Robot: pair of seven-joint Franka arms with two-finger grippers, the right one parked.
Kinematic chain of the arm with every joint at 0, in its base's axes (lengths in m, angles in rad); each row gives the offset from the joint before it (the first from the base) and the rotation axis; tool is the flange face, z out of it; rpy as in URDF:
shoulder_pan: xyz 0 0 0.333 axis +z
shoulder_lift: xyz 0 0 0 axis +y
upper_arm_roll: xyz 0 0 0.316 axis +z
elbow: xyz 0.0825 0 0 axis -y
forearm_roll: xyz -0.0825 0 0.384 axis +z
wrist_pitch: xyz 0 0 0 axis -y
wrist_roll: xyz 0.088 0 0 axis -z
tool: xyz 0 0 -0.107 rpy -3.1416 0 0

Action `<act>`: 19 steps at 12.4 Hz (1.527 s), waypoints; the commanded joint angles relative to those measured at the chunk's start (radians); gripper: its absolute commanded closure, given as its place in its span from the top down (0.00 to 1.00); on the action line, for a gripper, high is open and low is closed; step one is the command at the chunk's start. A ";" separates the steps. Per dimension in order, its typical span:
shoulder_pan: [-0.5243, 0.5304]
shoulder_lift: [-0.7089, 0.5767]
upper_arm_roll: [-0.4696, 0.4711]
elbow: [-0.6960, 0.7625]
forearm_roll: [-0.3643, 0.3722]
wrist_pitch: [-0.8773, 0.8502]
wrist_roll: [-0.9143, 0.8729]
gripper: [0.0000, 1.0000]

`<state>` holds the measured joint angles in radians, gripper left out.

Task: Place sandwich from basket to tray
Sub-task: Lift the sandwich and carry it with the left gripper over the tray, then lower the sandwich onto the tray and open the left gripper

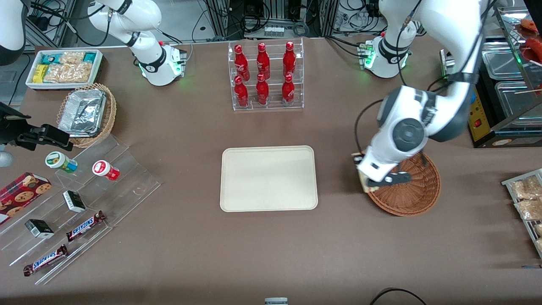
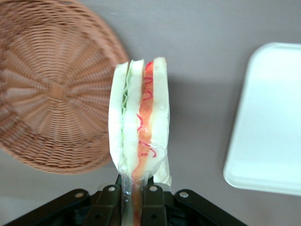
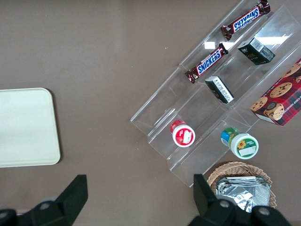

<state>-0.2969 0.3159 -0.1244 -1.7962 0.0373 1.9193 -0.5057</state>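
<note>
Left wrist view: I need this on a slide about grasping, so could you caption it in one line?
Gripper shut on the wrapped sandwich, held clear of the empty basket, tray alongside.

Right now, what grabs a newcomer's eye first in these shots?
The sandwich, clamped upright in the left gripper, hangs over the table just off the basket's rim, on the side nearest the tray. The tray lies bare mid-table. Farther from the front camera, a clear rack of red bottles stands out.

White-grey arm (image 1: 423, 114), black pincer (image 2: 131, 190)
</note>
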 commanded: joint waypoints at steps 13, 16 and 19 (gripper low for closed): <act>-0.311 0.466 -0.015 0.483 -0.002 0.000 -0.131 0.00; -0.312 0.479 -0.015 0.483 -0.002 0.004 -0.131 0.00; -0.314 0.499 -0.015 0.480 0.004 0.029 -0.132 0.00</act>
<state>-0.5990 0.7896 -0.1469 -1.3473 0.0360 1.9374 -0.6194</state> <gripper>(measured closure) 0.850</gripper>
